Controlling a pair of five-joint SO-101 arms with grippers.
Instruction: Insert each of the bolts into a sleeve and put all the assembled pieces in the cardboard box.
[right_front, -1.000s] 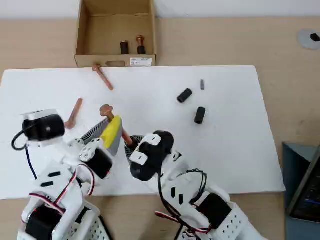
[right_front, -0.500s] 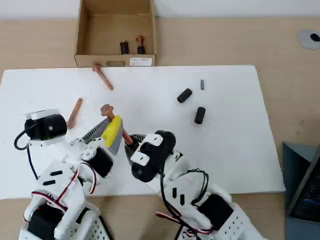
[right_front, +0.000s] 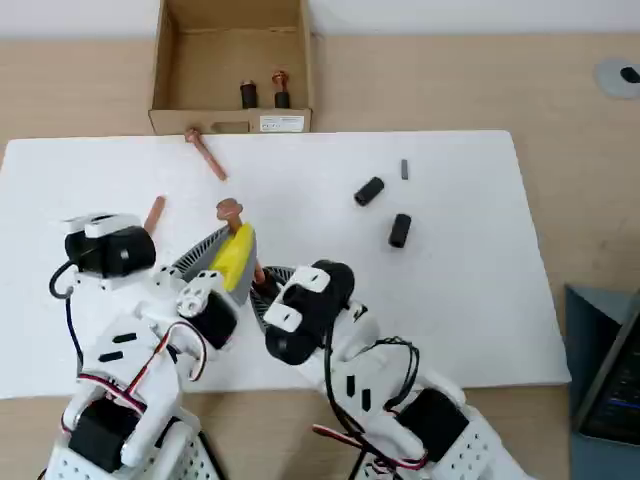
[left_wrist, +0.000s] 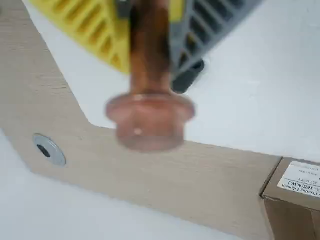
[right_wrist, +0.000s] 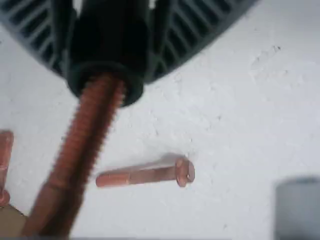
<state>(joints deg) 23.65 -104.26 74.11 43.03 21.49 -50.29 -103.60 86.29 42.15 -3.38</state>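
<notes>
Left gripper (left_wrist: 150, 22) grips bolt (left_wrist: 150, 120), right gripper (right_wrist: 111, 27) sleeve (right_wrist: 106, 75); box (right_front: 160, 72): two assemblies (right_front: 249, 95)

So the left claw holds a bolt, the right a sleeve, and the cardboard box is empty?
No: the high view shows two assembled pieces in the cardboard box. The left claw does hold a bolt, the right claw a sleeve.

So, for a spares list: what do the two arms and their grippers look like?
The left arm and right arm have white plastic shells, black motors and thin red, black and white cables. The left gripper has one yellow ribbed finger and one grey; the right gripper has dark grey ribbed fingers.
</notes>
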